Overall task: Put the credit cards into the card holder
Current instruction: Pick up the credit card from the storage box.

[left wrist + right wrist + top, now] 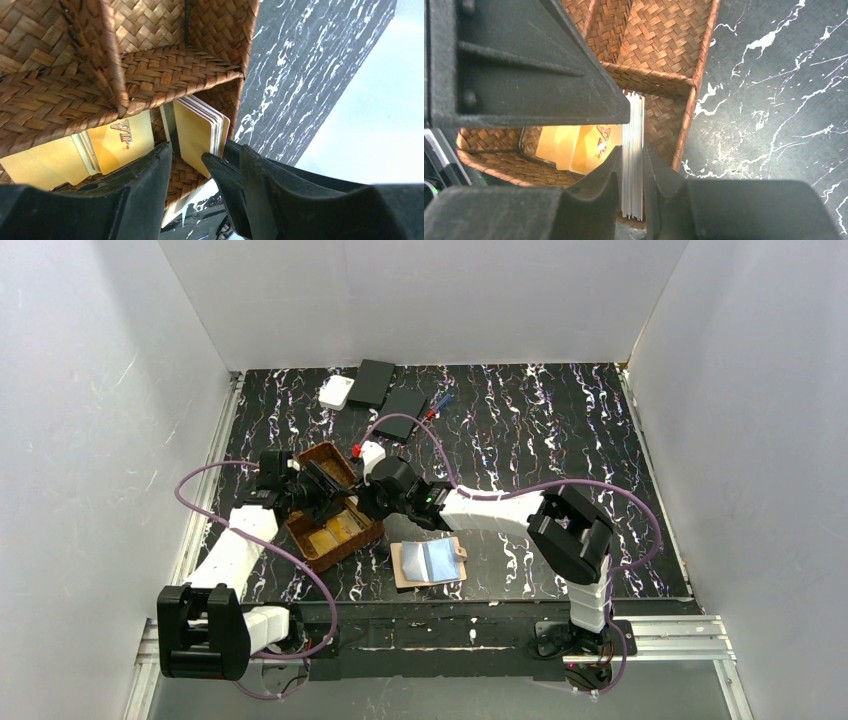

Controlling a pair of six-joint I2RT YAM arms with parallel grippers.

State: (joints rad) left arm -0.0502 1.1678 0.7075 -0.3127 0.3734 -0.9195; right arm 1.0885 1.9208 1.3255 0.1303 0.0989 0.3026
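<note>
The right gripper was closed tight on a stack of credit cards. The stack stood on edge in the right wrist view, pinched between the two fingers at lower centre of the frame. It sat in the compartment at the right-hand end of the woven tray, close against the tray's side wall. In the left wrist view the same stack showed its gold face and layered pale edges in the middle of the frame, just below a woven divider. The left gripper had its jaws parted. The stack's lower corner sat in the gap between them, but it could not be told whether either finger touched the cards. Loose credit cards, gold, one stamped "VIP", lay flat at the lower left of that view, in the same compartment. From above, both grippers met over the tray left of centre, the left gripper coming from the left and the right gripper from the right. The card holder lay open on the dark marbled table below and right of the tray, apart from it, its clear pockets shining bluish. A white box and two black boxes lay at the upper centre, near the back wall.
</note>
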